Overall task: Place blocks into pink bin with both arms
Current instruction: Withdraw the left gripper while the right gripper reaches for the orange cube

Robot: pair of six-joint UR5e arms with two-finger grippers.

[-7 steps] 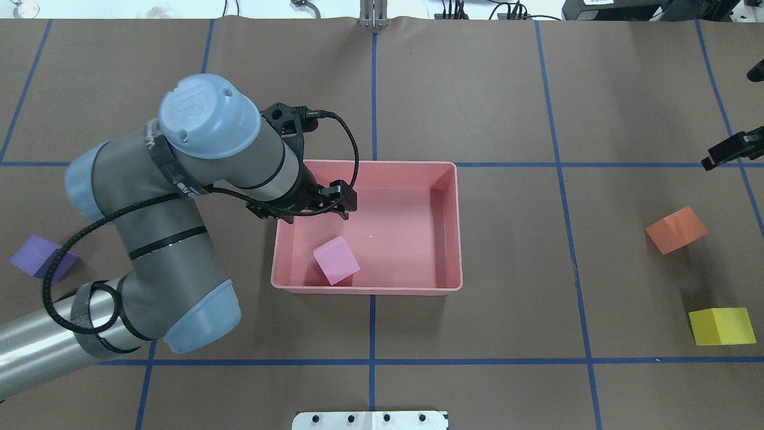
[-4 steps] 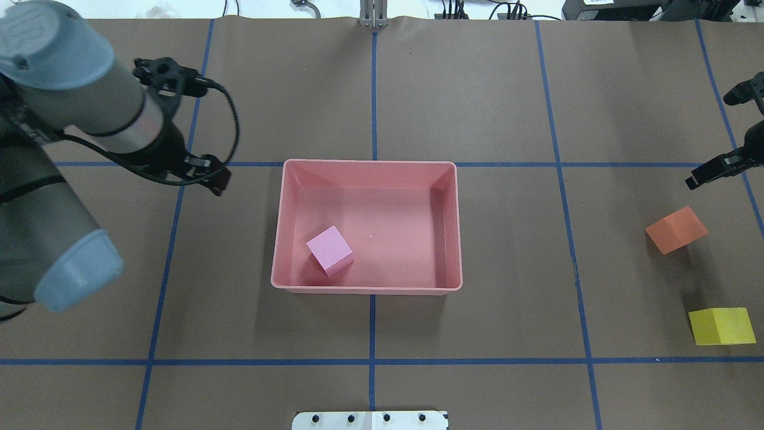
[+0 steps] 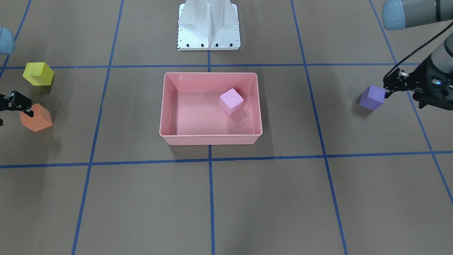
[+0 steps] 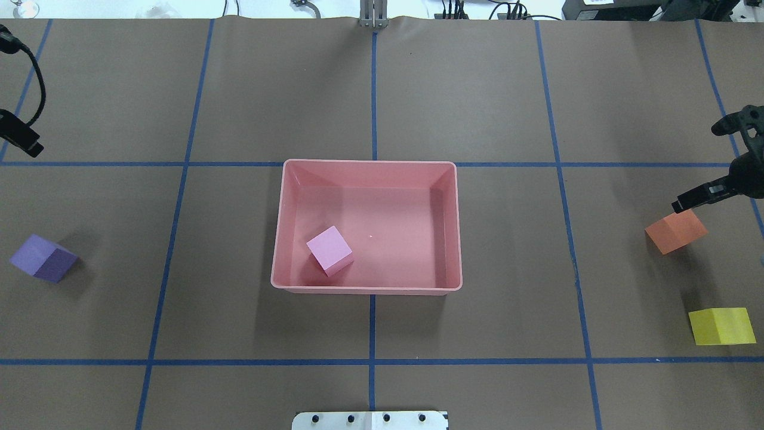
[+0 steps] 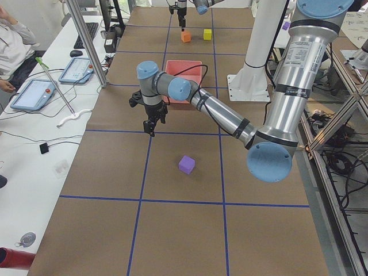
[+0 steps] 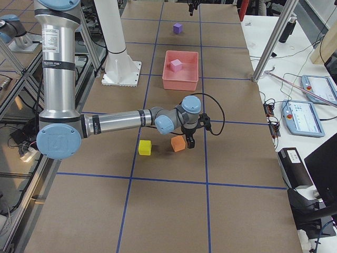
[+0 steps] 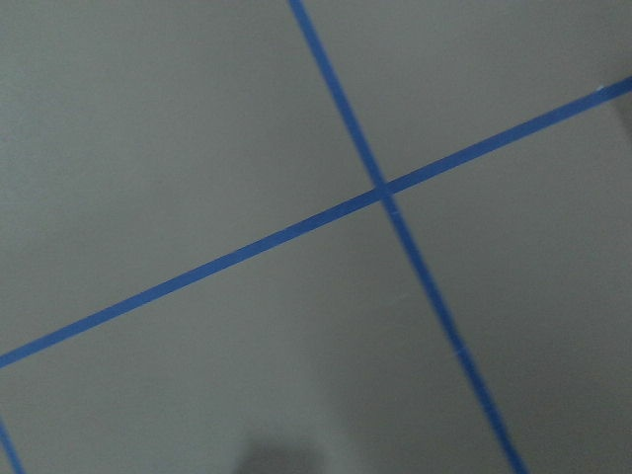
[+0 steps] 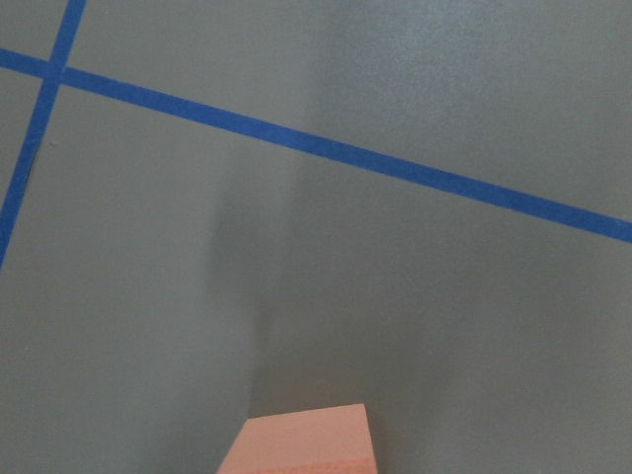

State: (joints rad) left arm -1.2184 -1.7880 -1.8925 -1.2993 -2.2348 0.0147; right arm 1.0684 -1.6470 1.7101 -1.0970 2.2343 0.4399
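Observation:
The pink bin (image 4: 367, 162) sits mid-table and holds the light pink cube (image 4: 329, 251) near its front left corner. The purple cube (image 4: 43, 258) lies on the table at the far left. My left gripper (image 3: 405, 96) hangs beside and above it, open and empty; only its tip (image 4: 21, 140) shows at the overhead view's left edge. The orange cube (image 4: 675, 230) and the yellow cube (image 4: 721, 326) lie at the far right. My right gripper (image 4: 692, 200) is open and empty just above the orange cube's far edge. That cube shows at the bottom of the right wrist view (image 8: 301, 446).
Blue tape lines (image 4: 373, 361) grid the brown table cover. The white base mount (image 3: 208, 24) stands at the robot's edge of the table. Operators' desks with tablets (image 5: 34, 95) run along the far side.
My left arm has swung away from over the bin to the far left. The light pink cube has settled in the bin. My right gripper has come down towards the orange cube.

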